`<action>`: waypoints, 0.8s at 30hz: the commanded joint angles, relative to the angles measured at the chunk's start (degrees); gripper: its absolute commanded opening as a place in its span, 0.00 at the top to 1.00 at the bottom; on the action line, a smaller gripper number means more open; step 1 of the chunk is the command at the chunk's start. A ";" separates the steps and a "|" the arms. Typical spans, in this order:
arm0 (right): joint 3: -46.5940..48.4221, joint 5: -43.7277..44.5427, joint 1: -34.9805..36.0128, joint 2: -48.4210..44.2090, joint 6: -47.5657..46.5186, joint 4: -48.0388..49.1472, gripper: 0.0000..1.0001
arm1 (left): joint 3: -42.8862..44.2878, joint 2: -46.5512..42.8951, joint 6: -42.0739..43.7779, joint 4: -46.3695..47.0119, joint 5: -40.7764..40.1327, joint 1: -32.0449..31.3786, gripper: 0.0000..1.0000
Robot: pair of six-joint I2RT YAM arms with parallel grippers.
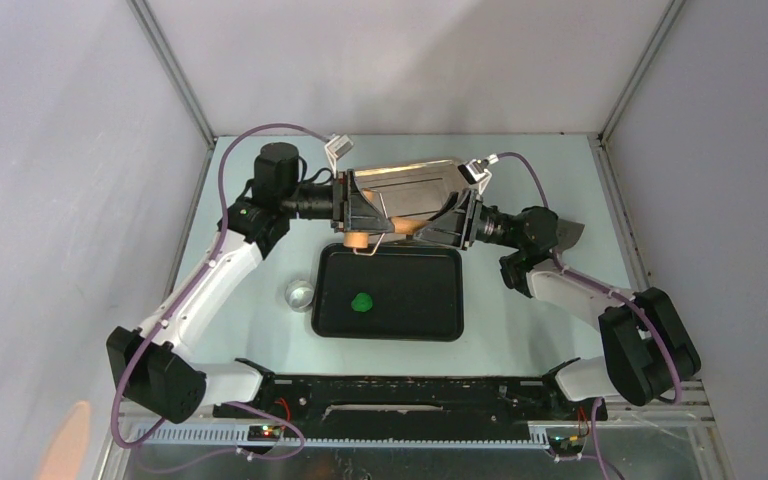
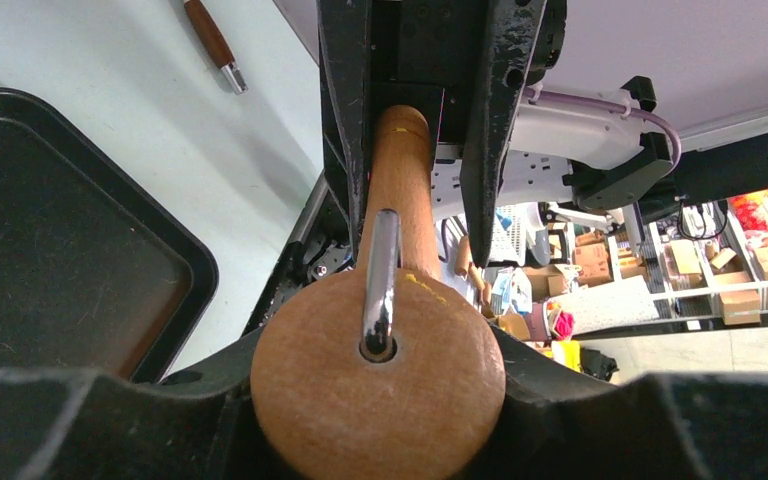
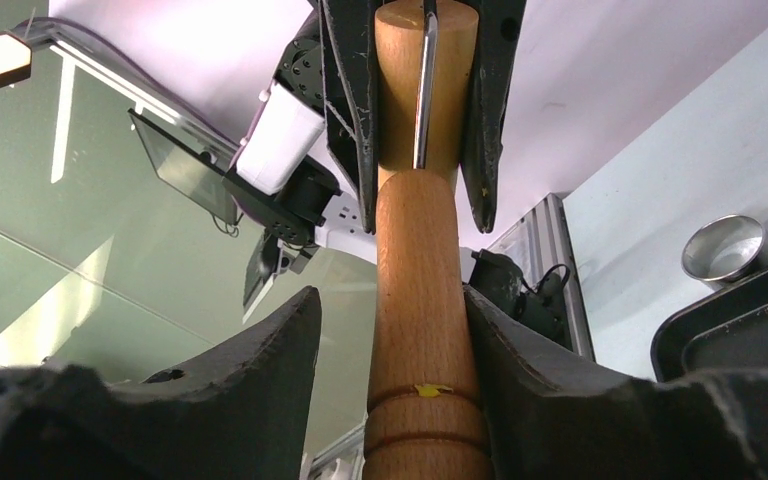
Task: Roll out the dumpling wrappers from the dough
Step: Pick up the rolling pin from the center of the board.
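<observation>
1. The worktop (image 1: 580, 180) carries everything. My two arms reach over it and meet at its far side.
2. The black tray (image 1: 420, 290) lies in the middle, I think as the surface for rolling. It keeps the soft material off the worktop.
3. The wooden roller (image 2: 380, 380) hangs across between my two arms, above the far edge of the tray and not touching it.
4. My left end effector (image 2: 378, 370) is clenched on the narrow shaft just behind the thick round head of the roller.
5. My right end effector (image 3: 385, 300) is part open around the thinner handle, with a gap between finger and wood. I believe I hold the roller with only my left one so that I can pass it over to the right one.
6. A small metal bowl (image 1: 300, 295) stands just beside the left edge of the tray, out of the way of the rolling.
7. The dough (image 1: 362, 301) is a small green lump on the tray, a little left of its centre. It is well apart from the roller and not yet flattened. To my judgement, the roller must later come down toward it.
</observation>
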 commanded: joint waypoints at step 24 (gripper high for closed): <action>0.70 2.11 0.98 0.67 -0.77 3.63 0.39 | 1.23 -0.69 2.81 -0.95 1.95 -1.03 1.00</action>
